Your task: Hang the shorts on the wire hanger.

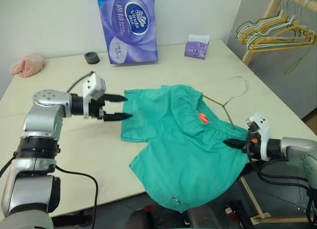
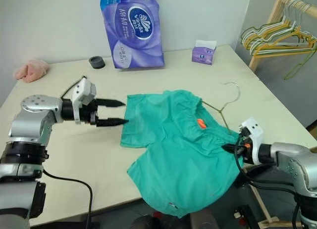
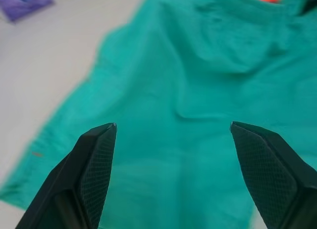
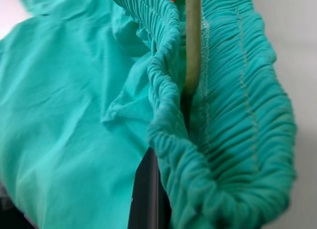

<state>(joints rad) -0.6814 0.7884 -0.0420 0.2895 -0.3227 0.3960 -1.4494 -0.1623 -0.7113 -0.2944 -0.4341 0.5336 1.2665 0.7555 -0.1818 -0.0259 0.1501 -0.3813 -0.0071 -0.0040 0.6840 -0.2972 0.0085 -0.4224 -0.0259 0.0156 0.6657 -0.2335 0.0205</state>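
Shorts spread near the counter's front edge, one leg draped over that edge; gathered waistband toward the right side. Wire hanger threaded into the waistband — hook lying free on the counter toward the right edge, small orange spot showing at the waistband opening.

Right pincer at the counter's front right, clamped tight on the shorts' waistband edge. Right wrist view: elastic gathers bunched around one dark finger, hanger wire running up between the two folds of waistband — detail the head views cannot give.

Left pincer spread wide, holding nothing, hovering just beside the shorts' left edge. Left wrist view: both fingertips well apart over teal fabric.

Along the back edge: purple tissue pack upright, small purple tissue box with a white tissue sticking out, black tape roll, pink cloth lump at the back left corner. Off the counter to the right, rack carrying yellow, white and green hangers.
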